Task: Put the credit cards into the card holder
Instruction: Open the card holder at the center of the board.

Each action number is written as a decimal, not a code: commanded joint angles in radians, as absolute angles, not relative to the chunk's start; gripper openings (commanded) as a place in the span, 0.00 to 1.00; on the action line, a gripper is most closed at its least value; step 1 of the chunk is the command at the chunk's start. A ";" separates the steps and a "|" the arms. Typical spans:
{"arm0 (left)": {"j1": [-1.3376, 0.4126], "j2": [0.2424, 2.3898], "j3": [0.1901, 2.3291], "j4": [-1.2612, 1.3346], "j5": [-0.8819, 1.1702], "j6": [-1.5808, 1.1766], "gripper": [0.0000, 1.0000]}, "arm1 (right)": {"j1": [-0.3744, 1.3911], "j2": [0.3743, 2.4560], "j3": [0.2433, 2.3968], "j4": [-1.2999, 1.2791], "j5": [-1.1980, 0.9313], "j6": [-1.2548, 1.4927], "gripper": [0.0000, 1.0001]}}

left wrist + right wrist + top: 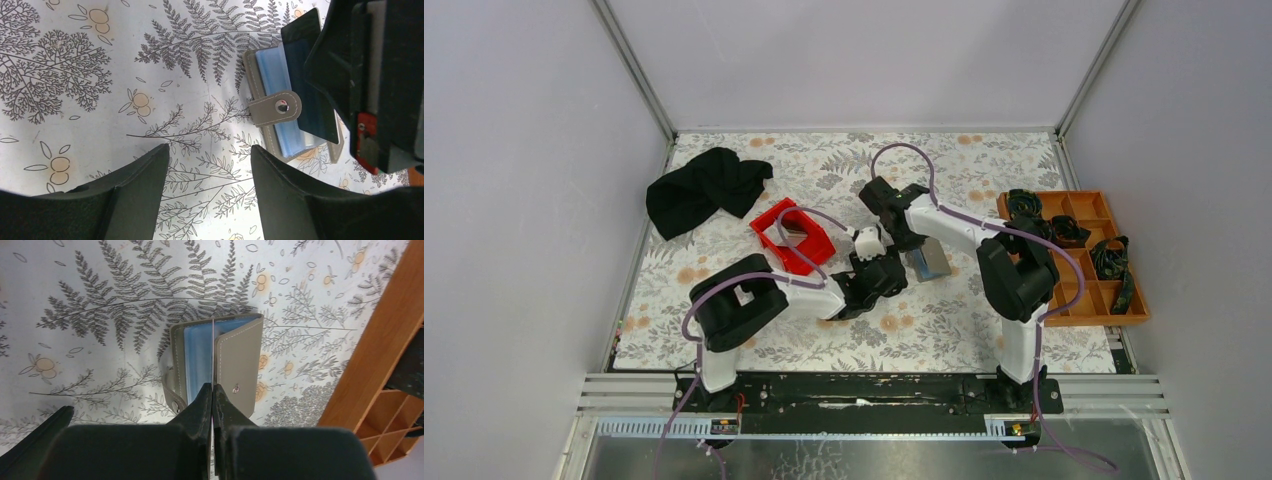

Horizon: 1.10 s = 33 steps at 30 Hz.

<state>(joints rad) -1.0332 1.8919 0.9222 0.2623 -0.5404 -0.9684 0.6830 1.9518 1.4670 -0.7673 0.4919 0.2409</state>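
Currently mid-insert: right tool (212,390) pinched on dark card (312,112), edge-on over open card holder (240,365) lying flat on tabletop (75,75), blue sleeves up. Left tool (209,155) wide, empty, just beside card holder. Next, likely: align card edge with sleeve mouth, slide in; left tool pins card holder if it skids

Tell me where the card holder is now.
In the top view the card holder lies near the middle of the table, left of the orange tray, beside the open left gripper and under the right gripper pinching a dark card.
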 commanded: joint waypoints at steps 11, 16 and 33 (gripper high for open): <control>-1.035 2.004 0.913 0.196 -0.425 -0.938 0.71 | 0.690 1.965 1.453 -0.771 0.571 0.212 0.00; -1.034 2.029 0.924 0.242 -0.387 -0.934 0.73 | 0.689 1.971 1.466 -0.769 0.537 0.226 0.00; -1.034 2.111 1.024 0.147 -0.434 -0.946 0.75 | 0.689 1.957 1.520 -0.788 0.415 0.259 0.00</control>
<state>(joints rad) -1.0286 1.9984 1.0279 0.3519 -0.5034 -0.9649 0.6579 1.9694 1.4803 -0.7799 0.5148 0.2314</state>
